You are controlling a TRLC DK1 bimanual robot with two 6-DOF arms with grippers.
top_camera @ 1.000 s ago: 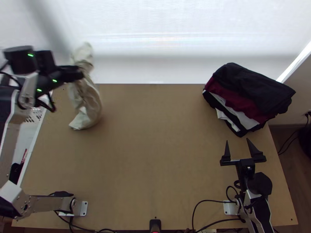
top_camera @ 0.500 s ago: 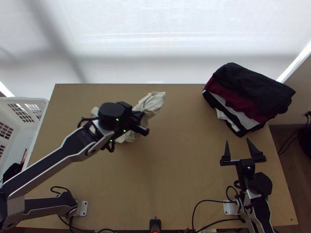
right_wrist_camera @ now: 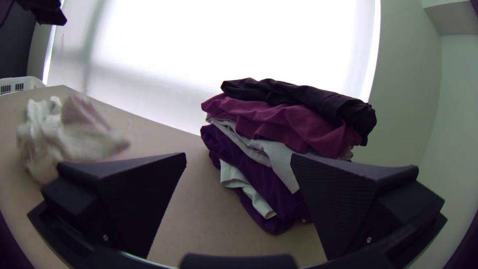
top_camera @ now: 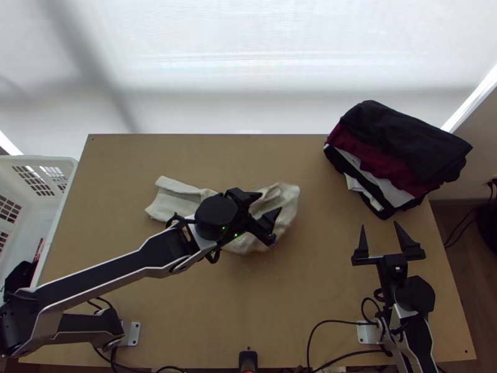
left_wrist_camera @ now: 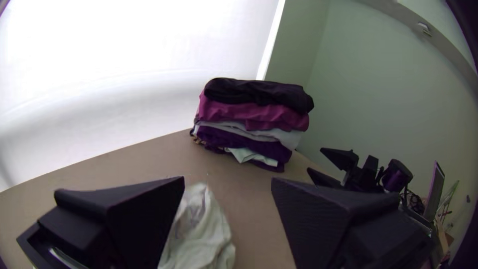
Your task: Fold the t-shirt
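Stack of folded garments (top_camera: 397, 143) at desk's (top_camera: 310, 292) far right corner, white basket (top_camera: 37, 163) beside left edge, pale blind (top_camera: 248, 62) beyond far edge

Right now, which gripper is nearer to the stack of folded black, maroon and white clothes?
The right gripper, close before the stack; the left gripper is farther left, above crumpled cream cloth.

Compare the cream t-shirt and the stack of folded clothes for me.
The t-shirt is loosely bunched, while the stack of folded clothes is in neat layers.
The t-shirt is cream throughout; the stack mixes black, maroon and white.
The t-shirt sits low, whereas the stack rises higher.
Both are on the table.
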